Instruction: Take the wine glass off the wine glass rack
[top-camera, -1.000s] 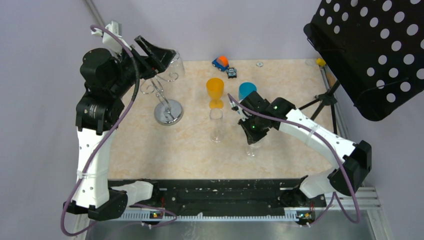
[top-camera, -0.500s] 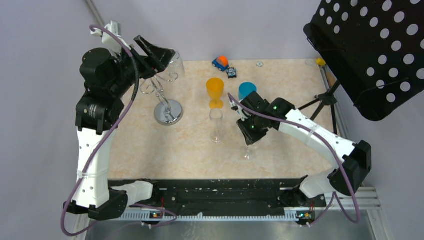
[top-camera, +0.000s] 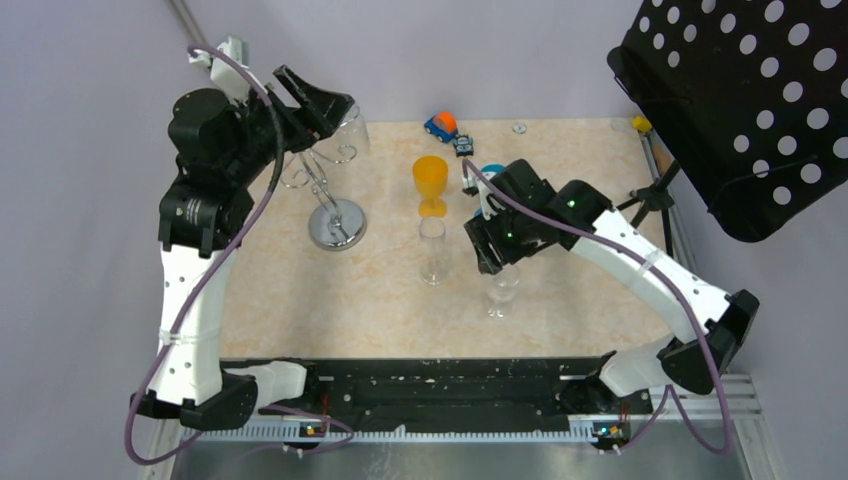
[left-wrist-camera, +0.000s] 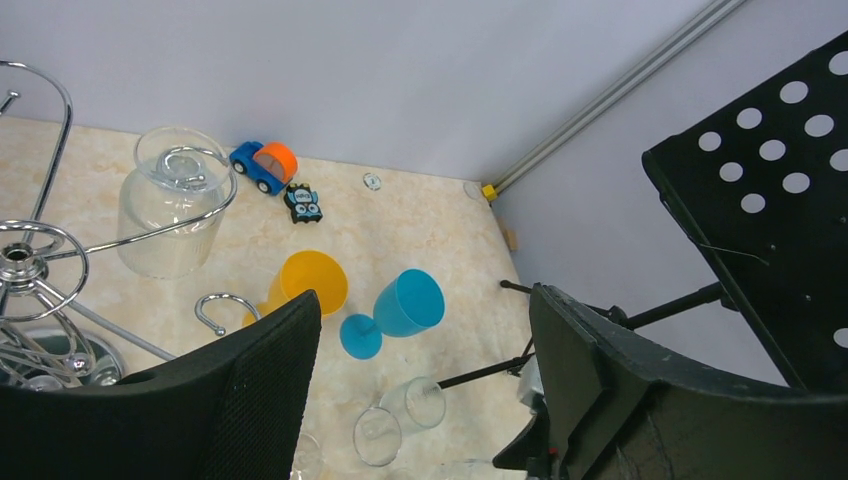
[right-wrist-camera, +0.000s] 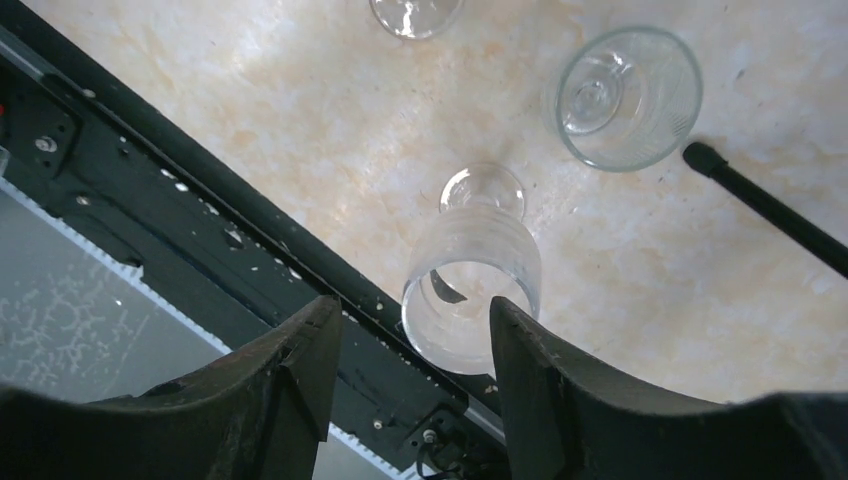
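The chrome wine glass rack (top-camera: 337, 224) stands at the table's back left, its hooks (left-wrist-camera: 30, 262) at the left edge of the left wrist view. One clear wine glass (top-camera: 351, 131) hangs from it upside down (left-wrist-camera: 168, 214). My left gripper (top-camera: 326, 108) is open at hook height beside that glass, nothing between its jaws (left-wrist-camera: 425, 300). A second clear wine glass (top-camera: 502, 290) stands upright on the table. My right gripper (top-camera: 488, 250) is open just above it; its fingers (right-wrist-camera: 300, 360) flank the rim (right-wrist-camera: 470, 295) without touching.
A clear glass (top-camera: 432, 250), an orange goblet (top-camera: 431, 184) and a blue goblet (left-wrist-camera: 405, 305) stand mid-table. Two small toys (top-camera: 441, 125) lie at the back. A black perforated music stand (top-camera: 740, 110) overhangs the right side. A black rail (top-camera: 450, 385) runs along the near edge.
My right gripper has opened and let go of the clear wine glass, which now stands on the table, and has risen and drawn back a little. The left arm shifted only slightly.
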